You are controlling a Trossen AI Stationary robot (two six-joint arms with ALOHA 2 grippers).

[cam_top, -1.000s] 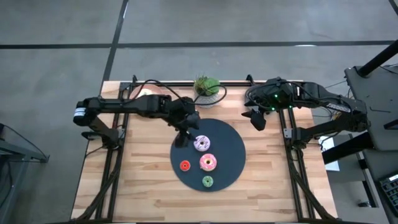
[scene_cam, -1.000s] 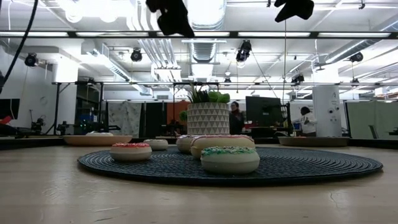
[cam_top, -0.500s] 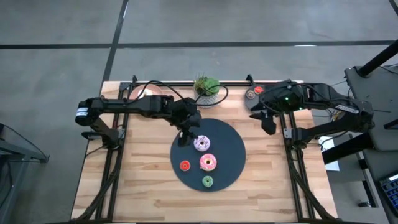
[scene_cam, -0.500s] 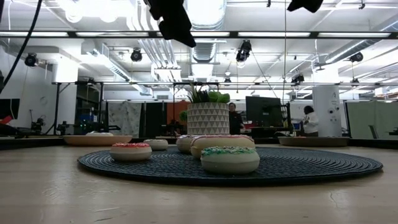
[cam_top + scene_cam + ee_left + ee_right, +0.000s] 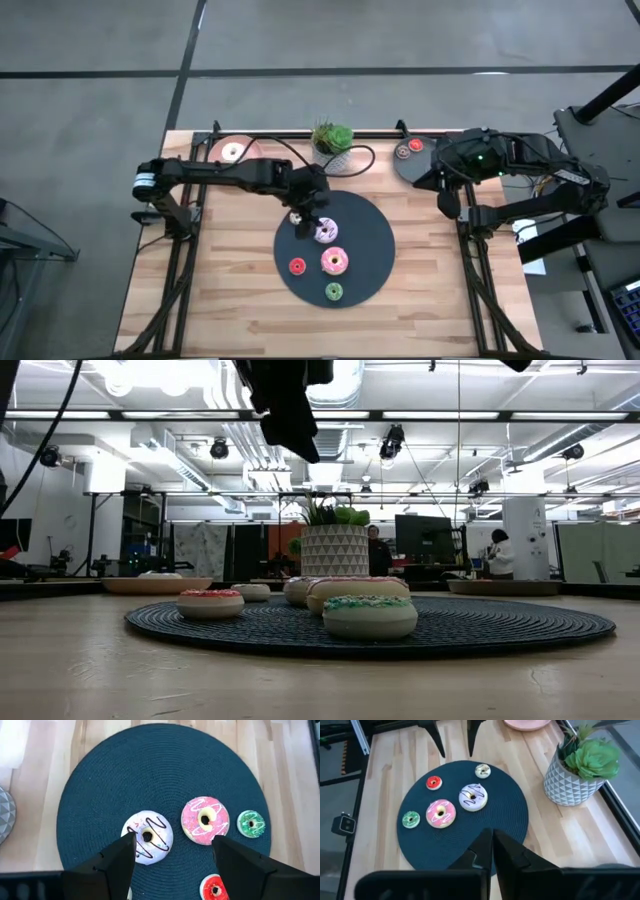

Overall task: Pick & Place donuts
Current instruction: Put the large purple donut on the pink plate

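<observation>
The left gripper [image 5: 303, 214] hangs over the far-left part of the dark mat [image 5: 375, 250], its fingers [image 5: 112, 862] spread wide and empty, bracketing the purple-white donut [image 5: 147, 837] as seen from its wrist. That donut [image 5: 325, 232] lies on the mat, with the pink donut [image 5: 334, 262] just nearer, the red donut [image 5: 297, 266] to the left of the pink one, and the green donut [image 5: 333, 292] nearest the front edge. A small cream donut [image 5: 482, 770] sits on the mat close to the left gripper.

From counter level the green donut [image 5: 369, 616] shows in front, the red [image 5: 210, 603] to its left, all flat on the mat [image 5: 500, 628].

The right gripper [image 5: 449, 200] is held above the counter [image 5: 230, 300] at the right edge, near the grey plate [image 5: 420, 168], which carries a red donut [image 5: 415, 146] and a brownish donut [image 5: 401, 153]. Its fingers [image 5: 516, 854] are closed together with nothing between them.

A pink plate [image 5: 228, 160] at the far left holds a white donut [image 5: 233, 152], beside a potted plant [image 5: 332, 140].
</observation>
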